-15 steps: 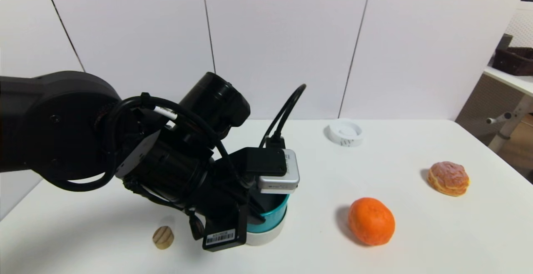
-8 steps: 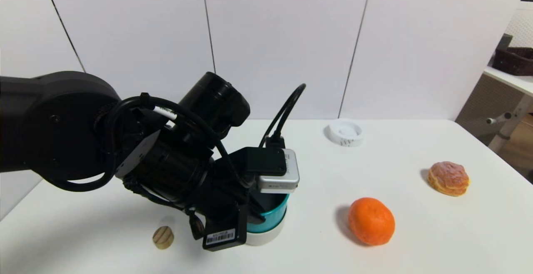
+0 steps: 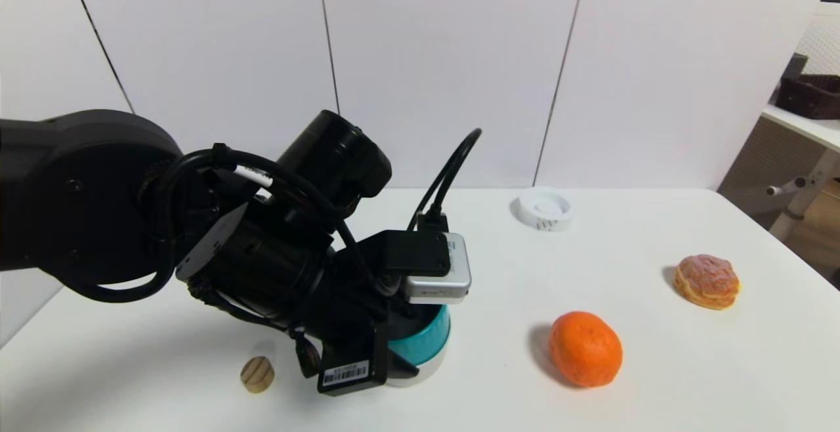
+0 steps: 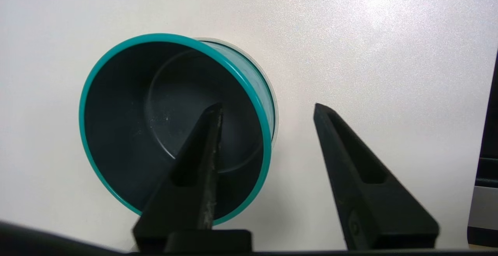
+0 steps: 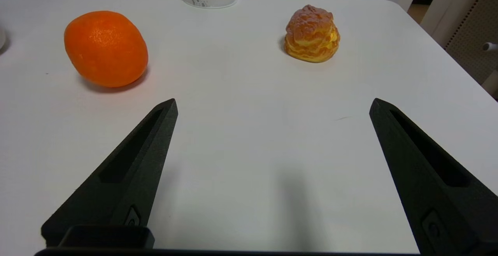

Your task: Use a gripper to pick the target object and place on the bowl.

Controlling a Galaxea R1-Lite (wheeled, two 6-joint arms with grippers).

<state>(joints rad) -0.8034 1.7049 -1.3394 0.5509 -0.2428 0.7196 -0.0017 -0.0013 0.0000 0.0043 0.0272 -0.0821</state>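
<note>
The teal saucepan (image 3: 423,343) sits in the off-white bowl (image 3: 426,371) on the white table, left of centre. Its handle is hidden. In the left wrist view the pan (image 4: 136,131) shows its dark inside and teal rim. My left gripper (image 4: 267,106) is open just above it, with one finger (image 4: 198,162) over the pan's inside and the other (image 4: 362,170) outside the wall, gripping nothing. In the head view the left arm (image 3: 275,268) covers most of the pan. My right gripper (image 5: 273,102) is open and empty, low over bare table.
An orange (image 3: 585,348) lies right of the bowl, and a cream puff (image 3: 707,281) farther right. A white tape roll (image 3: 543,209) sits at the back. A small wooden cylinder (image 3: 256,374) lies left of the bowl. The table edge runs down the right side.
My left arm and wrist have shifted slightly left and up. The saucepan stays in the bowl. My left gripper has partly opened. Nothing else has moved.
</note>
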